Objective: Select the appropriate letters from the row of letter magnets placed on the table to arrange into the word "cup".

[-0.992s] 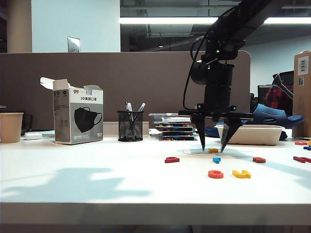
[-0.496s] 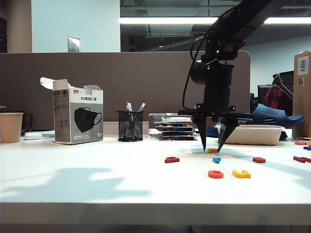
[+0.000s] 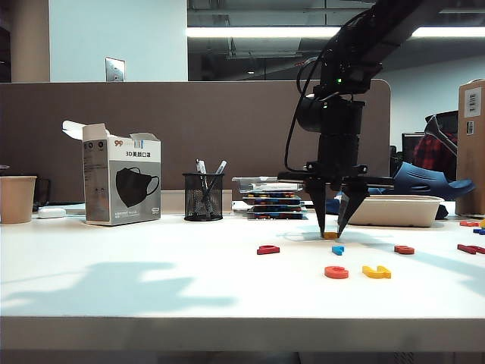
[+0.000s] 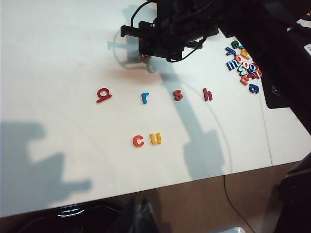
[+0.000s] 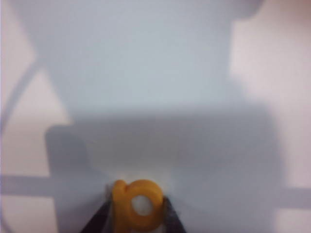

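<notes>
Clamped down at the far side of the table, my right gripper points straight at the surface with its two dark fingers pressed against either side of a yellow letter p, which lies flat on the white top; in my right wrist view the fingers touch its edges, in the exterior view only a sliver of yellow shows between the tips. My left gripper is shut on nothing, its dark, blurred fingertips showing at the bottom of my left wrist view. Nearest the front edge lie an orange-red c and a yellow u, side by side and almost touching. Behind them runs the row of letter magnets: dark red, blue, red, red, well spaced. My left wrist view shows a heap of mixed letters toward the far right corner, and the exterior view shows part of it at its right edge. Only the exterior view shows the containers along the far edge: a black mesh pen cup with pens standing in it, an open mask box whose contents I cannot see, a paper cup at the far left, and a pale tray behind my right gripper.
</notes>
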